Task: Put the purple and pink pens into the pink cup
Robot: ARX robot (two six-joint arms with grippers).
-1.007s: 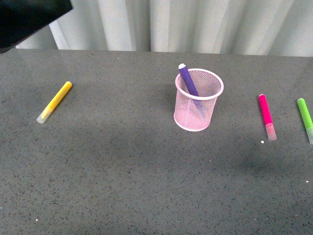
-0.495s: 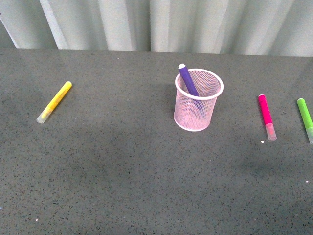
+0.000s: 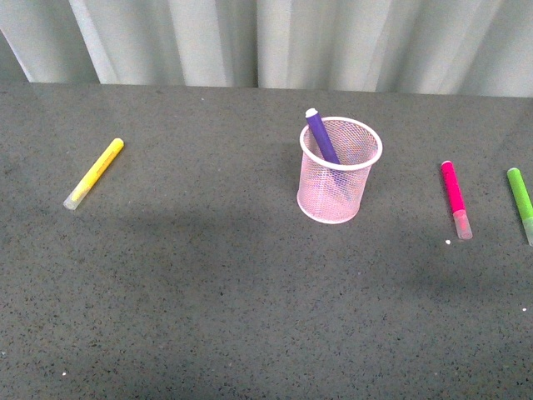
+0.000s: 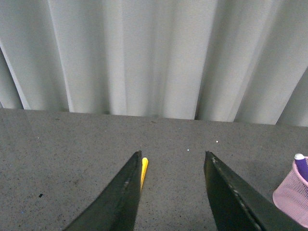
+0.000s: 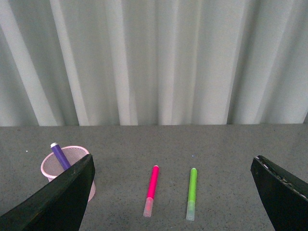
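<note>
One pen in the cup, three on the table

A pale pleated curtain [image 3: 250, 42] closes off the back of the scene. Below it a dark grey speckled table [image 3: 208, 292] fills the front view, and neither arm shows there.

Each wrist camera looks out between its own fingers. The left gripper [image 4: 172, 155] has its two dark fingers apart with nothing between them. The right gripper [image 5: 173, 159] is spread much wider and is also empty. Both sit back from the objects, though the left one is moving and closing.

A pink cup [image 3: 333, 196] made of wire mesh stands upright a little right of the table's centre. The purple pen [image 3: 320, 137] is already inside it. It leans against the far left part of the rim with its white tip poking above, probably because it is longer than the cup is tall.

The pink pen [image 3: 454, 193] lies flat on the table, well to the right of the cup, with its clear cap toward the robot. That side favours the right arm for the next pick. A green pen [image 3: 520, 200] lies just beyond it at the right edge, close enough to be bumped. A yellow pen [image 3: 96, 171] lies far off on the left and plays no part.
</note>
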